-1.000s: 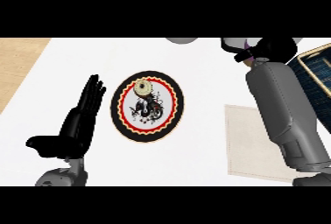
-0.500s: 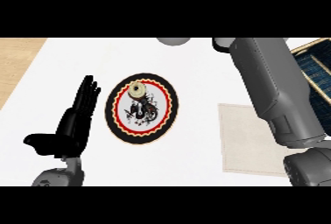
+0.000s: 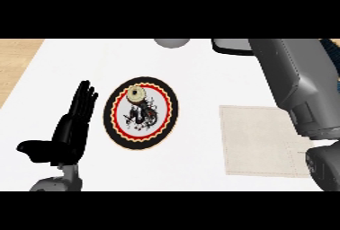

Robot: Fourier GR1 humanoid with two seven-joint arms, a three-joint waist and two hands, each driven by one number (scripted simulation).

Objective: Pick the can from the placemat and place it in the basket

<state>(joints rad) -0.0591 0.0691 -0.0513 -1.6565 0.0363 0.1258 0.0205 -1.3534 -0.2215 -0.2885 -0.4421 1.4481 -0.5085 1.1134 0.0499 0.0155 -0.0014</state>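
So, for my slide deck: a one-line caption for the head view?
Can on round placemat; left hand rests open beside it, right forearm stretches toward far edge.

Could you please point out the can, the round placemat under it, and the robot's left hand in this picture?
can [image 3: 136, 95], head view, on its pale round top.
round placemat [image 3: 159, 128], head view, on its black outer band at lower right.
left hand [image 3: 66, 132], head view, on the palm.

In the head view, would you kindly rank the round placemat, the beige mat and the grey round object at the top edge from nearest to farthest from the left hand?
From the left hand:
1. Round placemat, just to its right, with the can on its upper part.
2. Grey round object, at the top edge, up and to the right.
3. Beige mat, far right, partly under the right forearm.
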